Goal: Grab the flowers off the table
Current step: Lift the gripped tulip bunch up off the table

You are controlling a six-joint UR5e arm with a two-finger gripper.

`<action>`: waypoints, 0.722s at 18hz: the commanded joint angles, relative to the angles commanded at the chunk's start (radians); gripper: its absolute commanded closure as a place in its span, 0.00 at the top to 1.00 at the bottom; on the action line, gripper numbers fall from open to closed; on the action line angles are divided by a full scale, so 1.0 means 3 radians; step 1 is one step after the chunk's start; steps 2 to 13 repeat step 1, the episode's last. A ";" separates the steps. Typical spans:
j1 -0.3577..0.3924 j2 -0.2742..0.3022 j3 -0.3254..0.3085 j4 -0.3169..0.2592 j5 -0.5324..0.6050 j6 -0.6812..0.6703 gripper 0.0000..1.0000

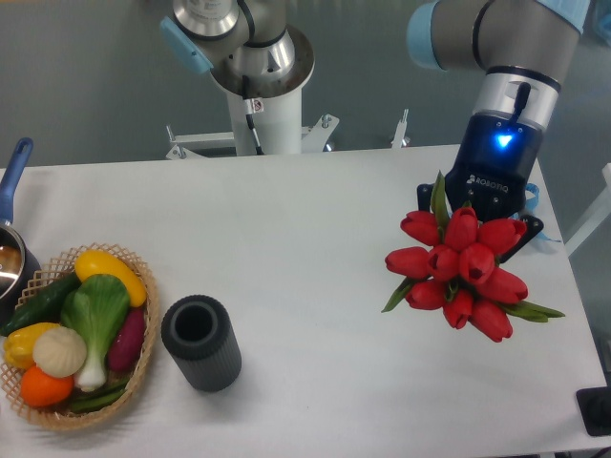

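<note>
The flowers, a bunch of red tulips with green leaves, hang in the air over the right part of the white table. My gripper sits directly above and behind the blooms, shut on the flowers. Its fingertips and the stems are hidden behind the red heads. A blue light glows on the gripper body.
A black ribbed cylinder stands front left of centre. A wicker basket of vegetables sits at the left edge, with a blue-handled pot behind it. Blue ribbon peeks out behind the gripper. The robot base stands at the back.
</note>
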 joint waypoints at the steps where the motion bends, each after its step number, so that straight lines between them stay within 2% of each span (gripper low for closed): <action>1: 0.0000 0.0000 0.0005 0.0000 0.0000 0.0000 0.24; 13: 0.0000 0.0000 0.0005 0.0000 0.0000 0.0000 0.24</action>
